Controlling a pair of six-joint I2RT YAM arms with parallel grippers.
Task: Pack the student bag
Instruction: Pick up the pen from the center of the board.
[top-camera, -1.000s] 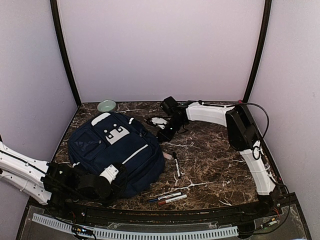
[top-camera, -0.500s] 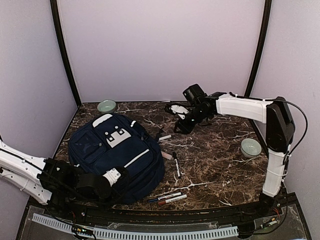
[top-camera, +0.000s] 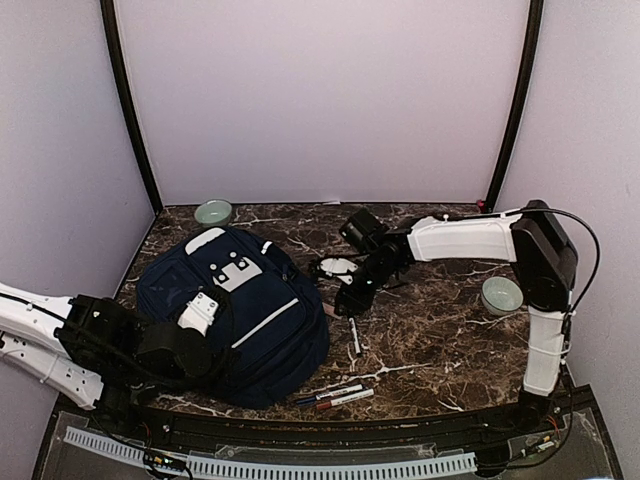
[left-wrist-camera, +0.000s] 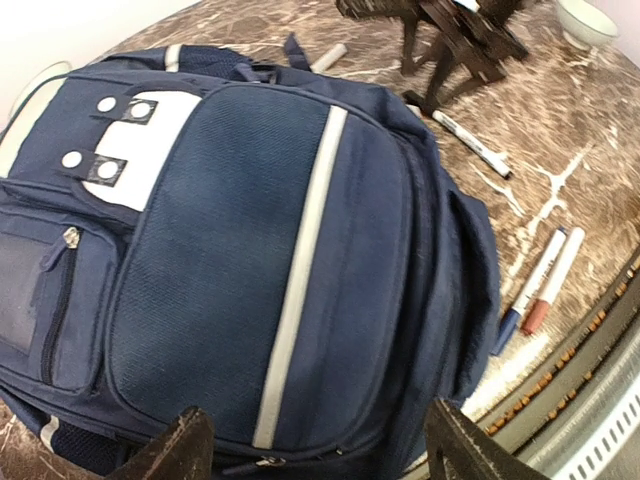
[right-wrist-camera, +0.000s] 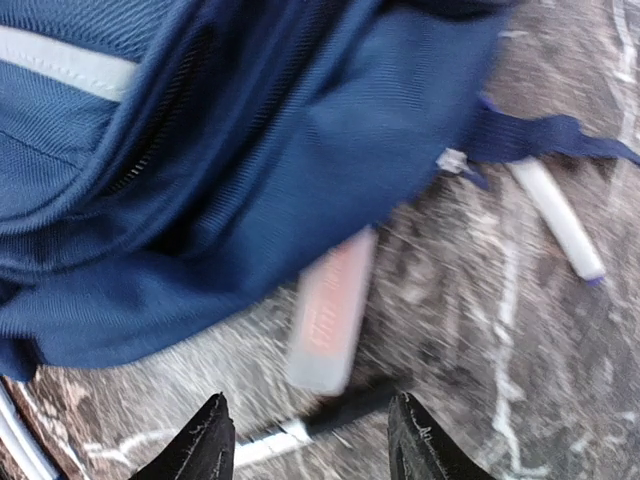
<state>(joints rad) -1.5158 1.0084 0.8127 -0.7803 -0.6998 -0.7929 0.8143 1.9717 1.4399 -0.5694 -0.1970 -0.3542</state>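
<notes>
Our left claw (left-wrist-camera: 320, 448) now stands with its fingers wide apart and nothing between them, over the near end of the student bag (top-camera: 235, 305). A second ago it sat at the bag's near edge; since then it has shifted left and further over the bag. Our right claw (right-wrist-camera: 312, 440) is also parted and holds nothing. Half a second ago it was raised over the far middle of the desk (top-camera: 430, 340). Now it is down just beside the bag's right flank, above a black-and-white pen (right-wrist-camera: 345, 410) and a pale pink oblong (right-wrist-camera: 330, 310) that is partly under the fabric and too blurred to name.

The bag lies flat on the left half of the desk, front pockets up, its top toward the far left. It is navy blue, with a light grey patch bearing round studs at the far end, white reflective stripes down the front and a zip pocket on its left side. A strap end trails out beside a white marker (right-wrist-camera: 560, 222). Off its near right corner lie two markers (left-wrist-camera: 545, 280), one blue-capped, one red-brown. A green bowl (top-camera: 213, 212) sits at the far left, another bowl (top-camera: 501, 295) at the right.
</notes>
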